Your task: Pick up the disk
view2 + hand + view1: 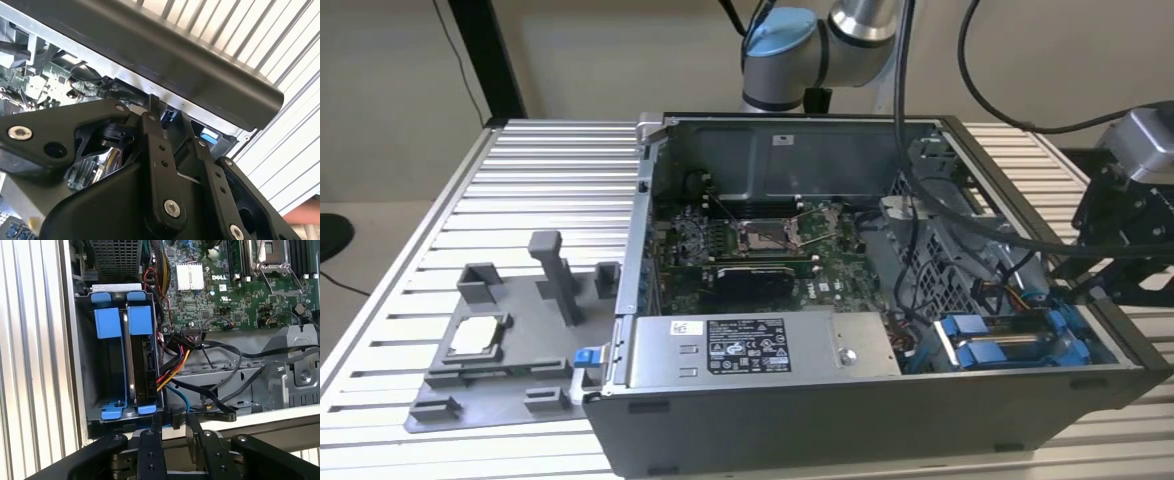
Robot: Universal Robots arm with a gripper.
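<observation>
Plain beige wall (587,50), black upright post (487,60), ribbed aluminium tabletop (534,190), pale floor (367,265) at the exterior view's left

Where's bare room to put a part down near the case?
Free: the ribbed table on the exterior view's left, between the grey fixture and the table's far edge. Crowded: inside the case, especially around the disk, with cables and the tool close by.
</observation>
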